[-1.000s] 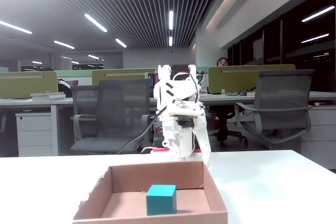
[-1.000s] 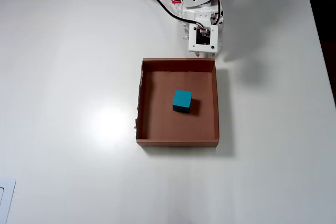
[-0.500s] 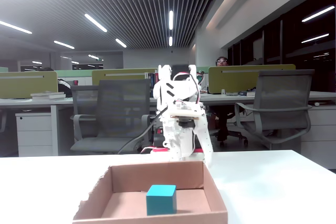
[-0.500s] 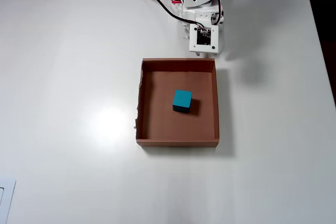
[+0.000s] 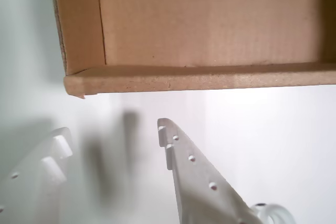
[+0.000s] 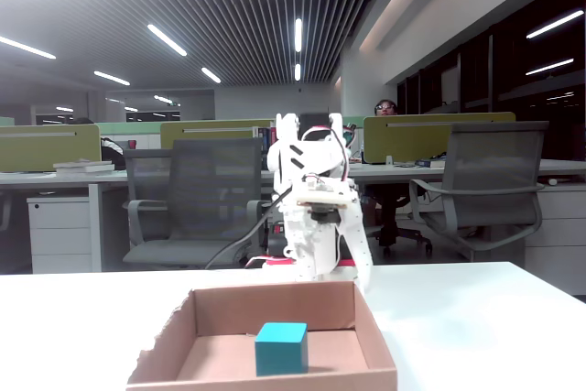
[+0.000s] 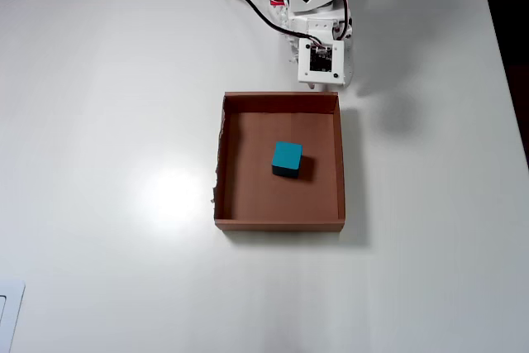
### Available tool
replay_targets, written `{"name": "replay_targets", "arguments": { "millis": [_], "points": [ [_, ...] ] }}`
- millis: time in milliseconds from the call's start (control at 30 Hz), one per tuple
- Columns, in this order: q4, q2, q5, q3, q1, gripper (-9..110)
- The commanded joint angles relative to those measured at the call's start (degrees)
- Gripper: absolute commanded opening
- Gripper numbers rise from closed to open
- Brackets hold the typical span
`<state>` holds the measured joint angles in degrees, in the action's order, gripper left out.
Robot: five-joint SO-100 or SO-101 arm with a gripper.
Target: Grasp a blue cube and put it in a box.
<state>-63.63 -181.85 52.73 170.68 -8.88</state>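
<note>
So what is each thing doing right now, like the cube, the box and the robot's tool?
Blue cube: sitting flat on the box floor, touching no wall, nothing holding it.
Box: open on top, upright on the table, left wall ragged in the overhead view.
Tool: open, empty, outside the box by its wall.
Table: white, carrying the box and the arm.

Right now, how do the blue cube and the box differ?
Colour: the blue cube is teal-blue, the box brown cardboard. Form: the cube is solid, the box open-topped with low walls. Size: the cube is far smaller and sits inside the box. Edges: the cube's are clean, the box's left wall in the overhead view is ragged. Both rest untouched by the gripper.
</note>
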Motion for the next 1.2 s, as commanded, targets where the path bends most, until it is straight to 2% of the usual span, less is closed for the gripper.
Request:
{"name": "replay_targets", "arguments": {
  "millis": [0, 200, 567, 967, 1167],
  "points": [
    [2.1, -0.5, -0.3, -0.4, -0.4, 21],
    [8.7, -0.5, -0.5, -0.4, 4.7, 21],
    [10.4, -0.6, -1.9, -0.4, 14.4, 21],
    [9.0, -0.6, -8.0, -0.4, 13.0, 20],
    [7.6, -0.6, -7.6, -0.4, 11.2, 20]
  ]
}}
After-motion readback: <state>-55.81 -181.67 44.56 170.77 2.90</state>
